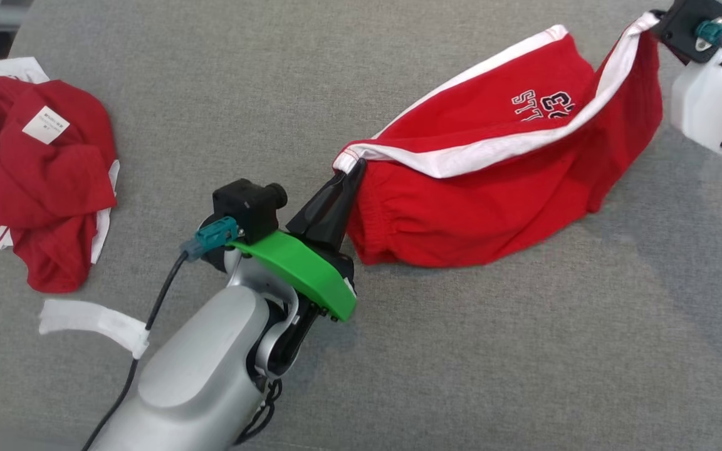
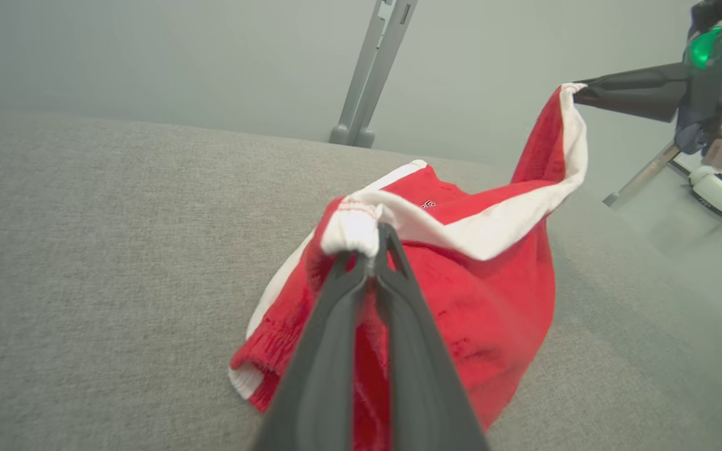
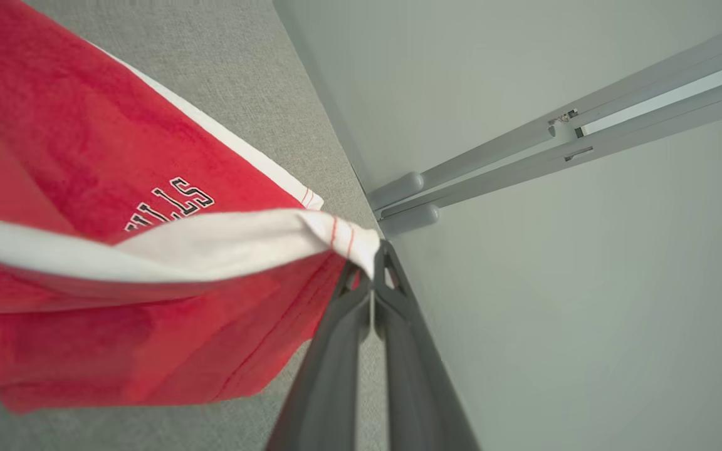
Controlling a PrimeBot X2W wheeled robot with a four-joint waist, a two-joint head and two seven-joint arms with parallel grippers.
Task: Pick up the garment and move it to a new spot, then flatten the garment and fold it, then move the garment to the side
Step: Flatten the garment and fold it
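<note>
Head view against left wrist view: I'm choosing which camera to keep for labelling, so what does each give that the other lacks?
Head view adds: a second red garment crumpled at the left, with a white tag on it, and a white strip lying near it.
Left wrist view adds: a grey metal stand beyond the far edge of the surface.
Both share: the red shorts strung over the grey surface by their white trim, with the left gripper and the right gripper each shut on one end.
</note>
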